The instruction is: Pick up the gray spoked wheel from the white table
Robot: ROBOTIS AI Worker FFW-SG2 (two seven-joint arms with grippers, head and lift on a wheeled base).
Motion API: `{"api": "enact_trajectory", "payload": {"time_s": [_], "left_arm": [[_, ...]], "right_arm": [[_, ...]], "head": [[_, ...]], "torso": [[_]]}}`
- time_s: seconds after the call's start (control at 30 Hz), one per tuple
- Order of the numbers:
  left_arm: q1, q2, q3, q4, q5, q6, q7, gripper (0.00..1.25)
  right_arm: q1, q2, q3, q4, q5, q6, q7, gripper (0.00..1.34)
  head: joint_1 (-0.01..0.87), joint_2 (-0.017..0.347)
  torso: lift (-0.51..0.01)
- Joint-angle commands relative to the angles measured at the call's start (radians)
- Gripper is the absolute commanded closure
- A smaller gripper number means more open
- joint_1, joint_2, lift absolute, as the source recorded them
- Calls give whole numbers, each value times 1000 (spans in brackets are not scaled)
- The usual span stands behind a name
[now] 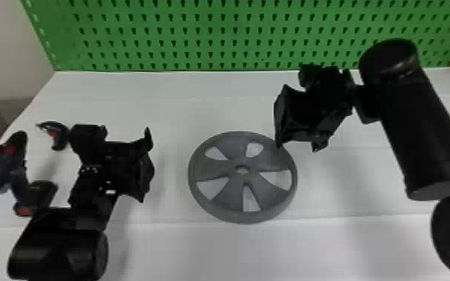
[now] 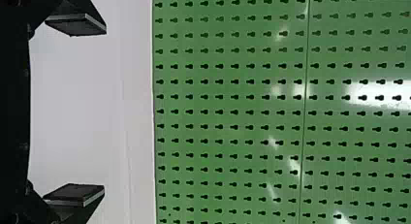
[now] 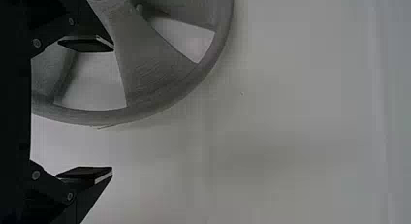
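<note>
Hanging open, right tool (image 1: pixel 298 145) seemingly partly above the wheel (image 1: pixel 267 192)

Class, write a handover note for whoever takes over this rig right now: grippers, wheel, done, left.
Left black gripper: open, empty, left of the wheel.
Right black gripper: open, empty, at the wheel's right side; in its wrist view the rim runs between its fingers.
Gray spoked wheel: flat on the white table, between the grippers.
Done: right gripper beside the wheel; no grasp yet.
Left: likely align, close on the rim, lift.
</note>
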Motion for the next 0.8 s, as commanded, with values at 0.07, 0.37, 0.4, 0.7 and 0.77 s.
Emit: {"api": "enact_trajectory", "payload": {"time_s": [0.07,0.37,0.4,0.7,0.77], "left_arm": [[-2,0,-3,0,0,0,0,128],[-5,0,-9,0,0,0,1,128],[-6,0,-9,0,-2,0,0,128],[-9,0,-10,0,-3,0,1,128],[-9,0,-10,0,-5,0,1,128]], "right_arm": [[-7,23,-99,20,4,48,-4,369],[-30,29,-139,84,12,48,-4,369],[-33,29,-140,94,12,48,-4,369],[-26,18,-169,114,-30,48,-4,369],[-26,18,-174,115,-33,48,-4,369]], "head": [[767,35],[767,35],[767,35],[767,35],[767,35]], "torso": [[-107],[-107],[-107],[-107],[-107]]}}
